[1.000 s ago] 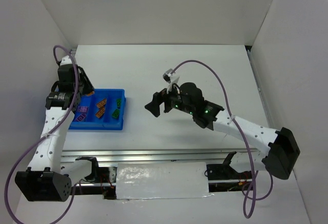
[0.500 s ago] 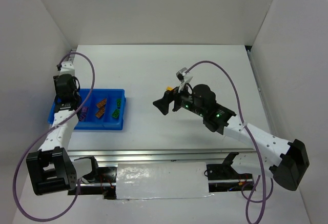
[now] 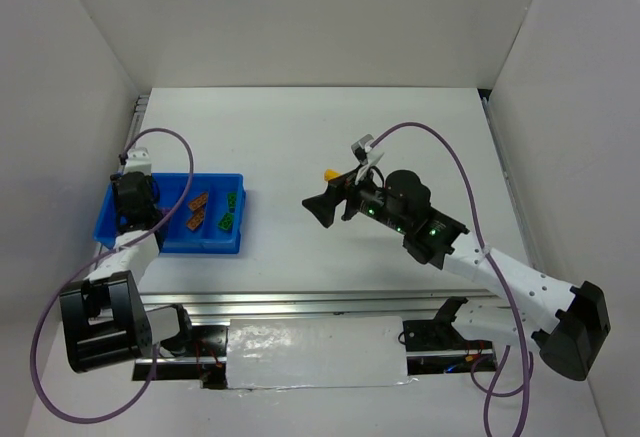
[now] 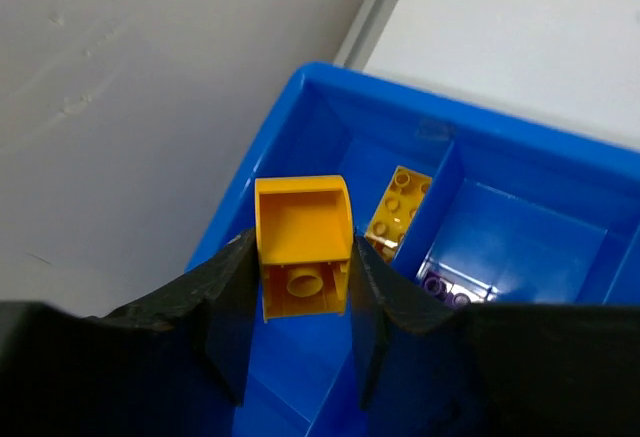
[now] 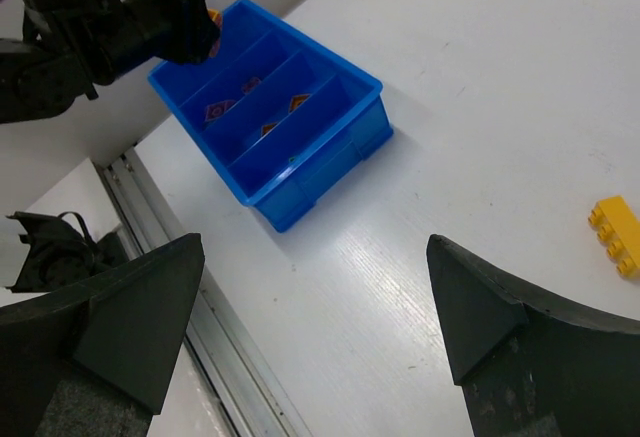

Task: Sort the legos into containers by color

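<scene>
From above, the left jaws hang over the left end of the tray (image 3: pixel 200 245); what they carry cannot be told from here. Orange bricks (image 3: pixel 197 200) and green bricks (image 3: pixel 232 199) lie in compartments nearer the tray's right end. A loose brick (image 3: pixel 330 173), yellow, lies on the worktop (image 3: pixel 300 127) well right of the tray, just beside the right jaws.

The left wrist view shows the jaws narrowed onto a held brick (image 4: pixel 302 219), yellow, pinched by its two sides above the tray's end compartment. Another yellow brick (image 4: pixel 398 209) lies there against the divider (image 4: pixel 440 182), and purple bricks (image 4: pixel 440 287) lie past it. The held brick hangs close to the tray's outer wall, so I would shift it a little toward the divider, lower it, then open, lest it bounce over the rim.

In the right wrist view the jaws stand wide and hold nothing, the loose brick lying well right of the tray.
</scene>
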You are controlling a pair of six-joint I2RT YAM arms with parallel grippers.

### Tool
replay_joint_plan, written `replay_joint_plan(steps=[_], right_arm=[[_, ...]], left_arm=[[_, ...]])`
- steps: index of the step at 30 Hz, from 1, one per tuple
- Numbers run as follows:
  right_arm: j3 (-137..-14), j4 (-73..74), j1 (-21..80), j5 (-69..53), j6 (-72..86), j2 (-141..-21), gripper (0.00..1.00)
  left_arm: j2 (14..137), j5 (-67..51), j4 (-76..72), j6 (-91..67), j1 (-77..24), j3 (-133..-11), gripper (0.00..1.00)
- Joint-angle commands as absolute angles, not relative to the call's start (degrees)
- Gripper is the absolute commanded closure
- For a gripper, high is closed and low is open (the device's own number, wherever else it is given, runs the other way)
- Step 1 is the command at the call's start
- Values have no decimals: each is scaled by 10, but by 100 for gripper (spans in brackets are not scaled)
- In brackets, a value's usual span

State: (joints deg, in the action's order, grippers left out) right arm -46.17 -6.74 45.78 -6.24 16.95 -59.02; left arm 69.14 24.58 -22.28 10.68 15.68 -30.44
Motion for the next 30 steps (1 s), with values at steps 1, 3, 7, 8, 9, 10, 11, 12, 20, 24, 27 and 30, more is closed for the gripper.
replay_joint_plan(steps=[1,3,7,8,9,10,11,12,20,24,27,30], right_arm=[[-460,-97,461,-61,163,-577,0],[-459,-98,461,-64,162,-578,0],[-461,-93,461,-59,160,-585,0],[-462,-93,461,-58,160,-585,0],[-463,-92,461,-52,160,-591,0],[-464,-91,460,-48,159,-592,0],[-464,-88,458,-44,159,-592,0],[-468,-81,456,-40,159,-601,0],[-605,70,403,-39,171,-788,0],[-690,174,367,-9,142,-875,0],[-745,224,340,-68,113,-932,0],[-822,301,330,-39,69,-1004,0]], left_arm=[[693,262,-315,103,163,-287,48],[695,292,-331,91,164,-281,34],[696,324,-332,68,164,-295,0],[694,326,-324,63,164,-313,0],[694,323,-309,63,164,-322,0],[693,324,-299,54,163,-346,0],[689,334,-292,44,164,-359,0],[686,336,-279,32,163,-374,0],[577,177,67,-295,163,-553,1],[488,18,78,-323,156,-490,1],[467,59,181,-316,107,-512,1],[494,98,321,-325,105,-569,0]])
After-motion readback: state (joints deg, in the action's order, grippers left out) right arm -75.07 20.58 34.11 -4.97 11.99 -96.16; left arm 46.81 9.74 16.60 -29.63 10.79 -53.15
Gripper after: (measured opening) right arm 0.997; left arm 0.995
